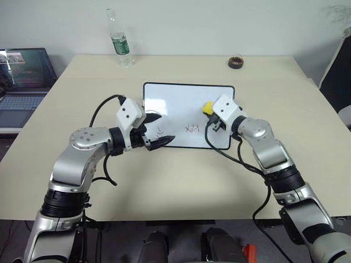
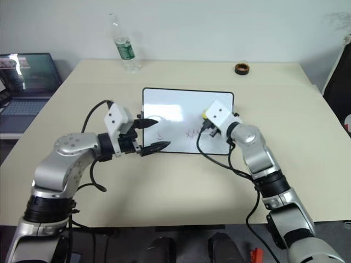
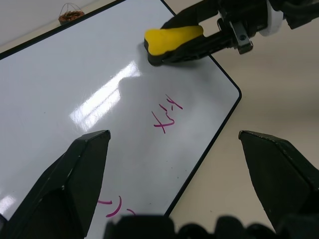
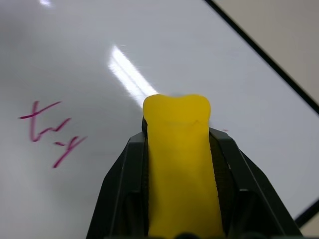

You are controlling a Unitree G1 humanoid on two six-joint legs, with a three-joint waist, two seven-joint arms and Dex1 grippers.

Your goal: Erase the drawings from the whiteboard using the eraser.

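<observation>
Whiteboard [image 1: 181,98] lies flat on the beige table [image 1: 181,181], and everything else is placed from it. Over its right edge, toward the robot, the right gripper [image 1: 210,112] reaches in from the lower right with the elbow bent and the forearm angled up and leftward across the table; its two black fingers are clamped on the eraser [image 1: 208,107], whose yellow top shows between them in the right wrist view [image 4: 177,164]. In the left wrist view the eraser's dark base sits on or just above the white surface near the board's right edge; contact cannot be told.

Drawings [image 1: 191,127] in reddish marker sit in the board's near half, just left of the eraser. A second small group of curved strokes [image 3: 115,206] lies closer to the near-left corner, beside the left gripper.

At the near-left part of the board, the left gripper [image 1: 156,131] comes in from the left, the upper arm out to the side and the wrist turned so the gripper points rightward over the board. Its fingers [image 1: 163,142] are spread wide apart with nothing between them.

Beyond the board's far edge stand a clear plastic bottle [image 1: 119,41] to the left and a dark ring-shaped roll [image 1: 236,61] to the right. A laptop [image 1: 24,76] sits well off to the left of the board, off the table.
</observation>
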